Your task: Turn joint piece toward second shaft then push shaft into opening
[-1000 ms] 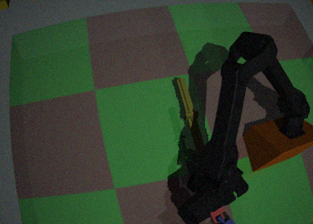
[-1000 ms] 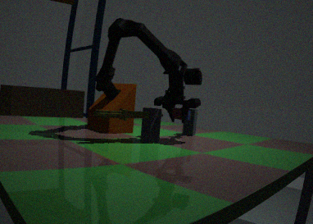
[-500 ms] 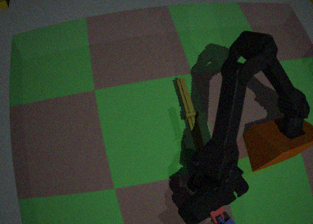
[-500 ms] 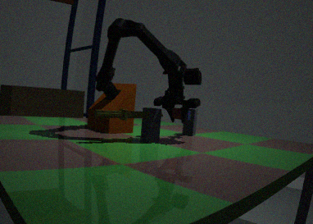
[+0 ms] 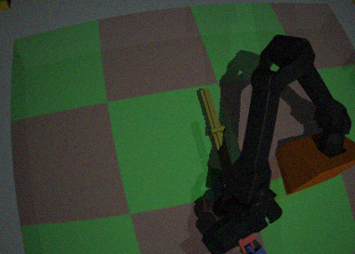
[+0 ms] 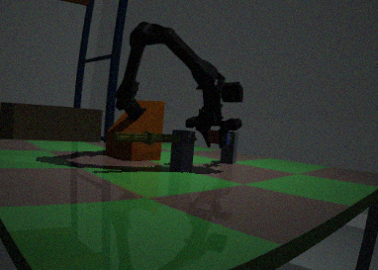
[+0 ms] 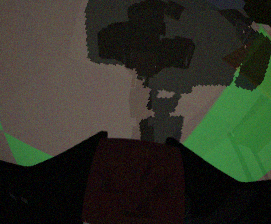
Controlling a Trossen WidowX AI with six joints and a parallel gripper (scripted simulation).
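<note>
The red joint piece [image 7: 135, 182] [image 6: 214, 137] [image 5: 247, 242] fills the space between the fingers of my gripper [image 7: 136, 140], which is shut on it. The opening of the piece cannot be made out. The blue-grey block [image 6: 229, 149] stands behind the gripper in the exterior view, and the fixed shaft is mostly hidden. The yellow second shaft [image 5: 210, 111] [image 6: 130, 136], with a collar partway along, lies level and runs into the nearer block [image 6: 182, 152]. In the top view the arm hides that block and the shaft's far end.
The orange wedge-shaped base [image 5: 307, 165] [image 6: 148, 131] carries the arm, off to the side of the yellow shaft. The arm arches over to the blocks. A rack [image 6: 116, 56] and a brown box [image 6: 54, 122] stand in the background.
</note>
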